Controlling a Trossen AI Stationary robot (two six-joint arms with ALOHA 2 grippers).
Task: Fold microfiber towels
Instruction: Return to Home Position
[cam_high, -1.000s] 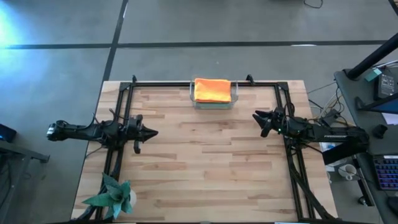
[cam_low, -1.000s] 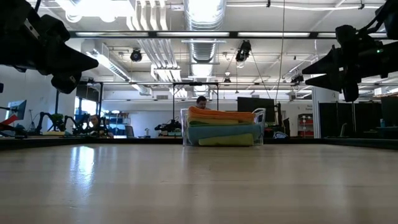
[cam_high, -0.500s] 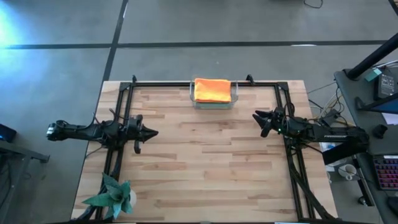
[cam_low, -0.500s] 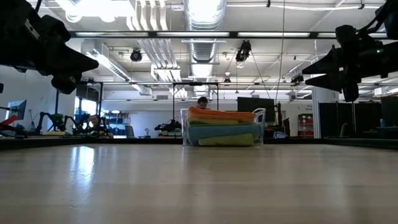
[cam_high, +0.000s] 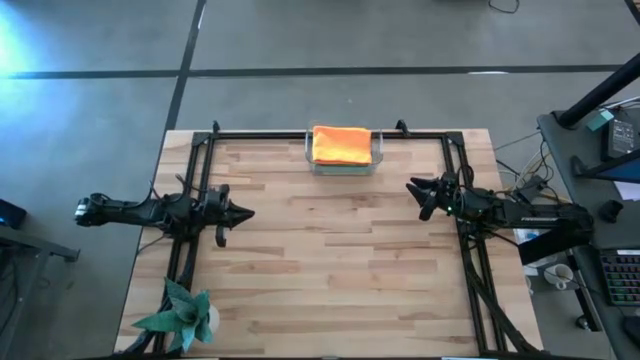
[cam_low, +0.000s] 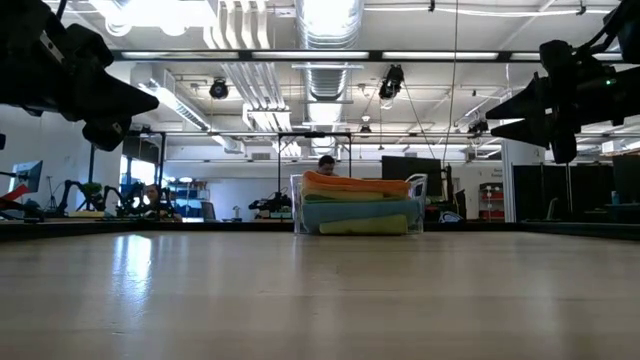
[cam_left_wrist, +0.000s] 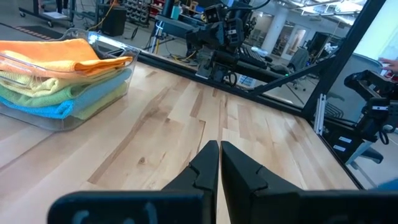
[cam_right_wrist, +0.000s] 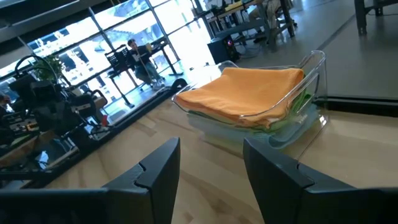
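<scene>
A stack of folded microfiber towels, the orange one (cam_high: 341, 144) on top, lies in a clear bin (cam_high: 378, 153) at the middle of the table's far edge. In the low view the stack (cam_low: 360, 205) shows orange, green, blue and yellow layers. It also shows in the left wrist view (cam_left_wrist: 59, 74) and the right wrist view (cam_right_wrist: 249, 93). My left gripper (cam_high: 248, 212) hovers shut and empty at the table's left side. My right gripper (cam_high: 412, 190) hovers open and empty at the table's right side.
A green spiky potted plant (cam_high: 180, 312) stands at the table's near left corner. A black frame (cam_high: 330, 133) runs along the table's far, left and right edges. A person shows in the room behind the bin (cam_low: 325, 164).
</scene>
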